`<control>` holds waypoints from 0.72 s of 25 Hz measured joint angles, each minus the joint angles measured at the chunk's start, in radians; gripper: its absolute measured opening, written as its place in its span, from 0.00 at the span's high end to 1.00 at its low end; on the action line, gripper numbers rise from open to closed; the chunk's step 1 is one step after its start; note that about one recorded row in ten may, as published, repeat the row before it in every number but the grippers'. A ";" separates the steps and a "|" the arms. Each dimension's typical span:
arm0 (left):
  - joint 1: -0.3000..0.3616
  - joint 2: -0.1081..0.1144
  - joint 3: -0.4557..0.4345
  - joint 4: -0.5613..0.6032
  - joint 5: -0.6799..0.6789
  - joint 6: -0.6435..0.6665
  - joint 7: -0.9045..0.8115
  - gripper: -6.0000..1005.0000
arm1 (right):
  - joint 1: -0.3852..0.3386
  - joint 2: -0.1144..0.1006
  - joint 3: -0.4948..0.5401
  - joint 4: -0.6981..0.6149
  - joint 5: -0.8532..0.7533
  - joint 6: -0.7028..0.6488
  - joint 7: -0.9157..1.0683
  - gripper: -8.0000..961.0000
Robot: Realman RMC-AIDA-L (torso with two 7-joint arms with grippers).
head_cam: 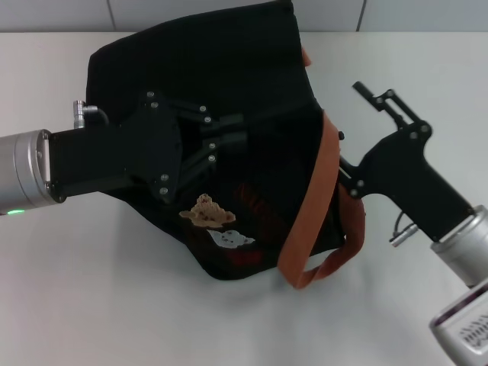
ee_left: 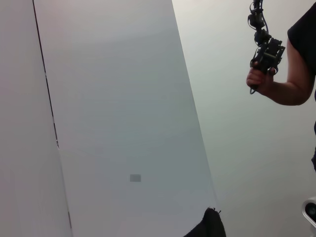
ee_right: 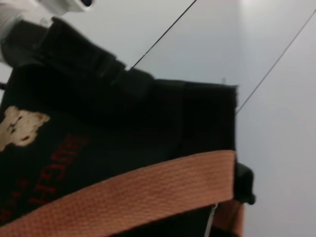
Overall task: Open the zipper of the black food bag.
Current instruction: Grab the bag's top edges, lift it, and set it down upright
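Head view shows you the boxy black fabric food bag point(head_cam: 229, 91) lying on its side across the upper middle of the white table point(head_cam: 76, 290), bear patches toward the lower centre and an orange-brown strap point(head_cam: 324, 183) looping down on the right. Your left gripper point(head_cam: 229, 131) reaches in from the left over the bag's middle; black on black, you cannot tell whether it grips anything. Your right gripper point(head_cam: 339, 164) presses against the bag's right side by the strap, its fingers part open. A small black tab sticks out at the bag's right edge by the strap.

Left wrist view gives you only wall, a person's hand point(ee_left: 260, 81) in the upper right and a corner of the black bag at the bottom centre.

Right wrist view fills with black cloth and strap. Pulling blind, you could grab fabric or strap and drag the bag.
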 joint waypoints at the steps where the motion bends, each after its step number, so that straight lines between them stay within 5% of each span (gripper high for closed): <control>1: -0.001 0.000 0.000 0.000 0.001 0.000 0.000 0.91 | 0.003 0.000 -0.001 0.007 0.000 0.014 -0.012 0.30; 18: -0.005 -0.002 0.025 -0.024 -0.004 0.000 0.002 0.91 | 0.050 0.000 -0.002 0.073 0.000 0.062 -0.055 0.30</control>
